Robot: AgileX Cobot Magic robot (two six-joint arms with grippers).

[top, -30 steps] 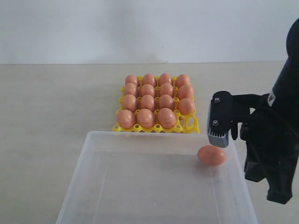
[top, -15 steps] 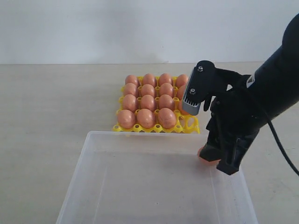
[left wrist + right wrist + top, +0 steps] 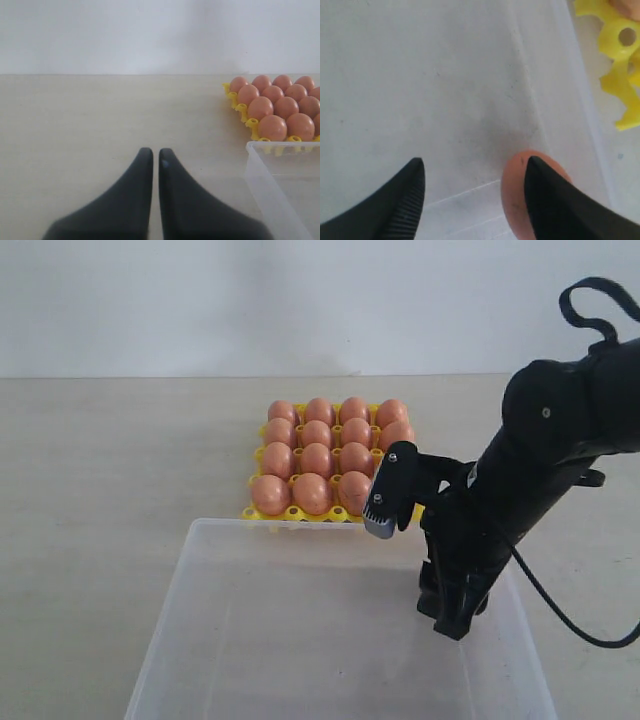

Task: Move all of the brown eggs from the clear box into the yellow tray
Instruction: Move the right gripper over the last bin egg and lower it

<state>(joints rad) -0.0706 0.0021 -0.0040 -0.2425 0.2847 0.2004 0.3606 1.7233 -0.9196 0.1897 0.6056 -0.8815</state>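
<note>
One brown egg (image 3: 514,196) lies on the floor of the clear box (image 3: 200,570) near its far right corner. My right gripper (image 3: 475,161) is down inside the box, open, with one finger (image 3: 555,205) over the egg's outer side and the other finger apart from it. In the exterior view my right gripper (image 3: 452,612) and arm hide this egg. The yellow tray (image 3: 290,512) behind the box holds several brown eggs (image 3: 316,460). My left gripper (image 3: 152,152) is shut and empty above bare table, left of the box (image 3: 260,165) and tray (image 3: 251,125).
The box wall (image 3: 590,115) runs close beside the egg, with the tray's yellow lattice (image 3: 615,50) just outside it. The right wrist camera housing (image 3: 385,502) hangs in front of the tray's front right corner. Beige table (image 3: 100,460) lies all around.
My right arm swung in from the right and dropped into the box over the egg, which it now hides in the exterior view. Its jaws went from shut to open.
</note>
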